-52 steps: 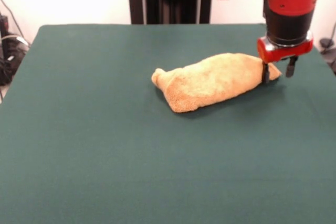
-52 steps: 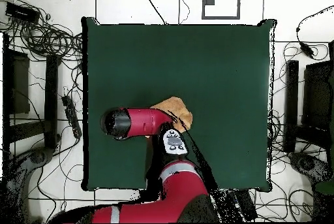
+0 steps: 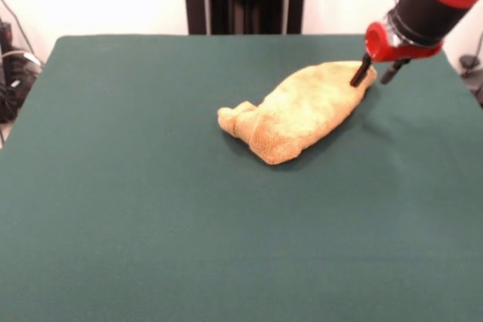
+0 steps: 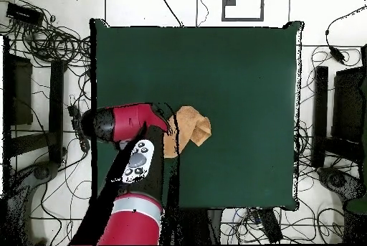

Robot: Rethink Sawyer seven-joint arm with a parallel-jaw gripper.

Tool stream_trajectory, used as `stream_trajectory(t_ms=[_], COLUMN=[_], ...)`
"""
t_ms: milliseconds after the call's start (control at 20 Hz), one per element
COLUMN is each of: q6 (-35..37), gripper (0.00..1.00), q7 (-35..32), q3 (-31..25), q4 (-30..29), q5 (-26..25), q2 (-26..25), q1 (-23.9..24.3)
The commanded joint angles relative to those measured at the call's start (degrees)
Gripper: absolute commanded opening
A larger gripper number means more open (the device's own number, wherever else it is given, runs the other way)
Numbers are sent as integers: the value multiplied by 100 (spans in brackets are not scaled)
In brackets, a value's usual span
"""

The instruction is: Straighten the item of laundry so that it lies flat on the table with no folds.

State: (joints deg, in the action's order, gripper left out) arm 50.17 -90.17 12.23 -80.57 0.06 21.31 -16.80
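In the front view, bare dark green table [image 3: 151,246] lies nearest you. Beyond it, just right of centre, the orange-tan terry towel [image 3: 302,111] sits bunched in a long folded mound, its blunt end pointing to eight o'clock. At the far tip, around two o'clock, the gripper [image 3: 375,74] straddles the towel's corner, fingers spread. Close firmly there, then pull away from the mound, low and slowly.

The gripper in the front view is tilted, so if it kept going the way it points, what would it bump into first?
The gripper slants down toward the picture's left, its jaws a little apart. One jaw is already at the towel edge, so it would likely press into the towel first, then the table beneath. Depth is hard to judge.
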Motion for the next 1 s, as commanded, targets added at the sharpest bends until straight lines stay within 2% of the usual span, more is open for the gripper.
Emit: stream_trajectory(t_ms=[50,300,1000], q6=[375,278,618], gripper=[100,100,100], q7=[-1451,-1155,-1157], q3=[-338,-711,-729], q4=[-6,-217,-206], q5=[297,555,671], q2=[-464,-530,-650], q1=[23,264,244])
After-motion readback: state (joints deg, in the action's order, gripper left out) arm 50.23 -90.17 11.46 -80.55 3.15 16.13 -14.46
